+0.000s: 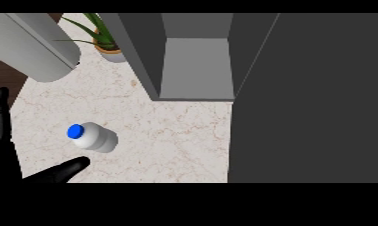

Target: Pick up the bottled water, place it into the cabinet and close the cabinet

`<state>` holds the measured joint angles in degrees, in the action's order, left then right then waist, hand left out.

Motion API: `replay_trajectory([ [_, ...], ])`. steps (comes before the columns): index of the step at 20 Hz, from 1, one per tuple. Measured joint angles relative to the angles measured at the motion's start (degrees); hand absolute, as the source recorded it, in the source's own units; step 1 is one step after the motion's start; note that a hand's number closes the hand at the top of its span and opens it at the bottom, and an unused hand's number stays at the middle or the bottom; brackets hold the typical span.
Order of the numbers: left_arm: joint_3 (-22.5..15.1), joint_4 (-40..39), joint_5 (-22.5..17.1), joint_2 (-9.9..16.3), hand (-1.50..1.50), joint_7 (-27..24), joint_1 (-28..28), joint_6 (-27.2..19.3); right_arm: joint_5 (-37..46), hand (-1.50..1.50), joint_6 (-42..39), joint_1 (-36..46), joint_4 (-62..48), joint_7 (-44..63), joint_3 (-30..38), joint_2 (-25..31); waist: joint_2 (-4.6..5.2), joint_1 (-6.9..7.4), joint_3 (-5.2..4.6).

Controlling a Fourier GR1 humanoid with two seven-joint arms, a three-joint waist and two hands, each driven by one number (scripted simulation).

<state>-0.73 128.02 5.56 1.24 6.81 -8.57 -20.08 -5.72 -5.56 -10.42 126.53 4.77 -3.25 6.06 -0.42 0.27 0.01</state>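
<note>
Above left fingers (63, 171) — bottled water (94, 137)

We looked steeply down on a pale marble surface (177, 135) veined in faint brown. At its far edge we saw a potted plant (102, 37), its long green leaves spreading from a tan pot. To the plant's left a large light-grey cylinder (37, 45) lay tilted across the corner. Beyond the surface's left edge we made out a strip of dark brown floor (9, 77). The light was even and soft, and shadows were faint.
</note>
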Motion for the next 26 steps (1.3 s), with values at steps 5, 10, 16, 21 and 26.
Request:
replay_trajectory([
  [5, -10.8, 6.0, 4.6, -0.9, -1.50, 3.9, -7.2, -11.2, -4.5, -1.50, -2.9, -7.2, 7.2, 2.9, -0.6, 1.1, 0.03, -0.40, 0.04],
  [10, -20.3, 8.9, 8.7, -1.1, -1.50, 4.7, -12.6, -17.1, -7.0, -1.50, -6.1, -13.7, 11.2, 2.6, 1.2, 2.0, 0.08, -0.54, 0.05],
  [16, -27.6, 8.8, 10.5, -1.0, -1.50, 3.9, -16.8, -21.2, -7.1, -1.50, -8.1, -18.2, 12.0, 0.7, 0.3, 1.2, 0.09, -0.57, 0.05],
  [21, -31.1, 8.6, 11.0, 0.1, -1.50, 1.4, -20.6, -23.5, -6.7, -1.50, -9.4, -22.6, 12.6, -1.7, -0.7, 0.8, 0.03, -0.59, 0.02],
  [26, -32.6, 7.9, 11.6, 0.7, -1.50, -0.9, -21.9, -25.6, -6.5, -1.50, -11.2, -26.5, 12.9, -4.4, -0.8, 0.8, 0.07, -0.79, 0.01],
])
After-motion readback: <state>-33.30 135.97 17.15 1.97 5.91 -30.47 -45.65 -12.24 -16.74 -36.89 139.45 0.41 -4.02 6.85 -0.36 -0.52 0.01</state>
